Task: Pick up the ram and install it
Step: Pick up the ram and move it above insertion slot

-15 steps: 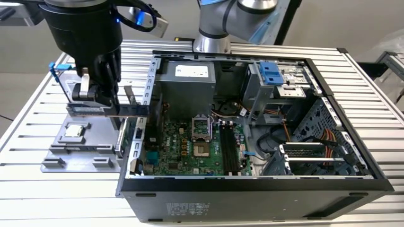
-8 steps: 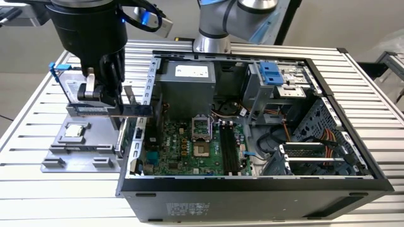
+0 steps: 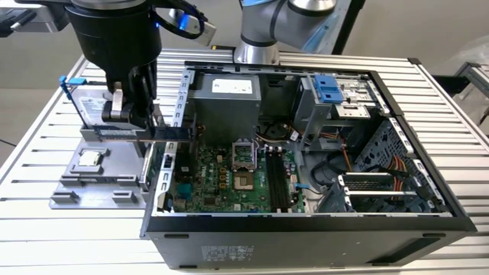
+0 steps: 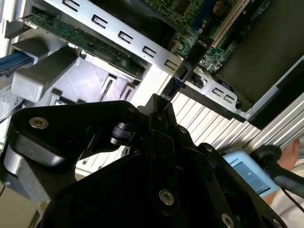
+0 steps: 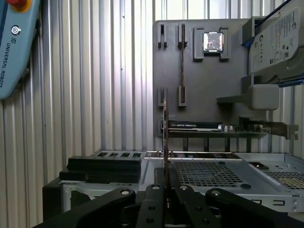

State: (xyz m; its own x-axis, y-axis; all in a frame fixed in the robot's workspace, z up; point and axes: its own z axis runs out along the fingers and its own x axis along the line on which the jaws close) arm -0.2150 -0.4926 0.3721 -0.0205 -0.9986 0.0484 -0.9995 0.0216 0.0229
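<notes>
Your gripper [image 3: 140, 127] is closed on the ram [image 3: 171, 133], pinching the thin green stick near its middle so that an end juts past the jaws on each side. It hangs just above the perforated side wall [image 3: 180, 94] of the open computer case [image 3: 306, 220], on the exterior view's left. Watch the free ends: a low or skewed path would likely clip the metal wall and twist the ram in so narrow a hold (there is little board between the pads). The memory slots [image 3: 276, 182] lie well apart to the right on the motherboard [image 3: 221, 183], and any tilt carried there could make the stick bind. Dropping here instead risks the gray holder [image 3: 77, 192], with its processor chip [image 3: 90, 158] and hard drive [image 3: 95, 107].
</notes>
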